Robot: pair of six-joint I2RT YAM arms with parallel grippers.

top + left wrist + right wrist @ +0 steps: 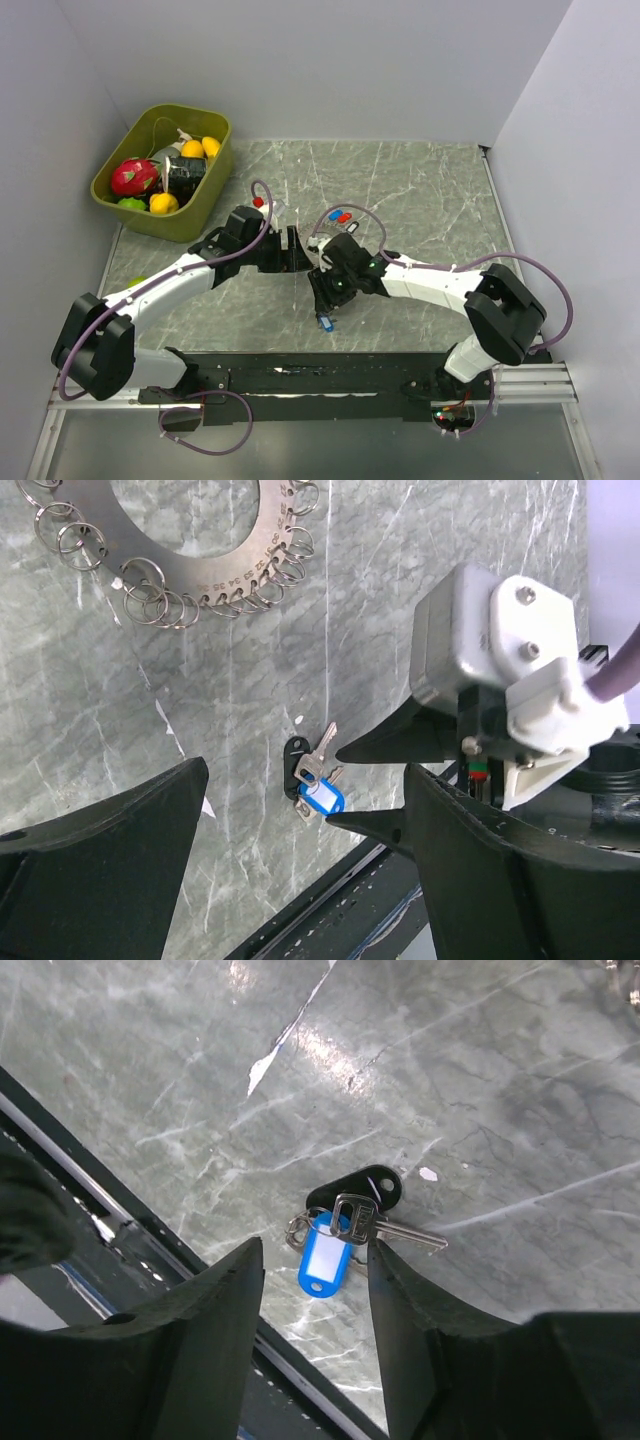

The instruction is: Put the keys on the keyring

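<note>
Remote check, all three views.

The right gripper (312, 1260) points down at the near part of the marble table (430, 200). Its jaws stand moderately apart, straddling the blue-tagged key (340, 1240). That key lies flat on the table with a black fob (358, 1190) against it and its silver blade pointing away from the tag. I cannot tell whether either finger touches it. It is not lifted.

The left gripper (305, 770) hangs just beside the right one, jaws wide and empty. Its camera looks down on the same key between the right arm's pointed fingertips (345, 750).

The keyring (200, 575) lies flat on the table beyond the key and well apart from it. It is a grey toothed ring hung with many small wire loops.

Two more tagged keys (340, 216), one red and one blue, lie farther out on the table, and another red tag (258, 201) lies to their left.

A green bin (205, 200) of toy fruit stands at the far left corner.
</note>
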